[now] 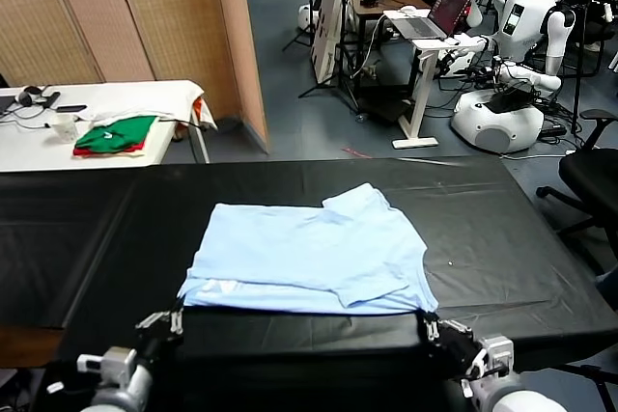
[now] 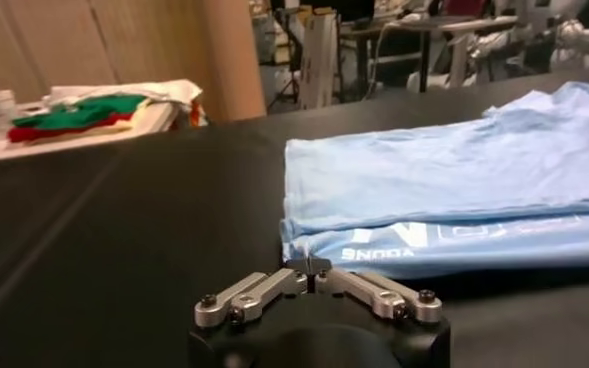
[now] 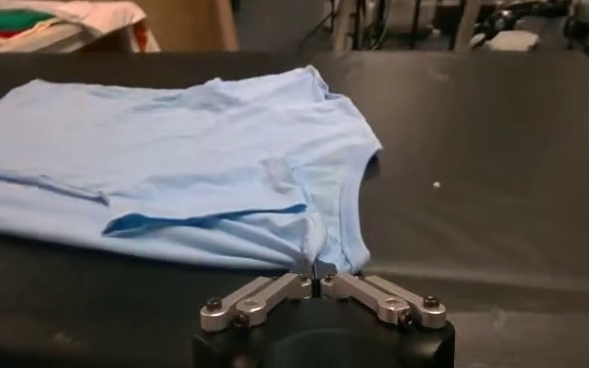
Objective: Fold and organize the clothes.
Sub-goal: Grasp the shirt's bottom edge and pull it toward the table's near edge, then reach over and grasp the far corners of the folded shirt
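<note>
On the far left, a white side table [image 1: 29,147] carries a folded green-and-red stack [image 1: 115,134]; it is not part of the work. A black table [image 1: 77,229] spans the foreground. The T-shirt [image 1: 309,253] lies at its middle, partly folded, with one sleeve [image 1: 359,202] turned over the top and the white print [image 2: 389,247] showing along the near hem.

The left gripper [image 1: 162,324] is positioned at the table's near edge, at the near left corner of the T-shirt. In the left wrist view its jaws are seen brought fully together, with the near left corner of the T-shirt caught between them [image 2: 308,268]. The fabric edge lies between the tips.

The right gripper [image 1: 439,330] is positioned at the near right corner. Its jaws are likewise brought together [image 3: 317,272]. The tips meet right at the hem by the folded sleeve; whether cloth is pinched there cannot be told.

The step in hand is judged to be tugging the near hem at both corners to straighten the shirt. For a clean result, both layers of the hem should be caught at each corner, not the top layer alone. The corners should be pulled evenly and together, so that the hem is kept straight. The hem should be laid flat before it is let go.
</note>
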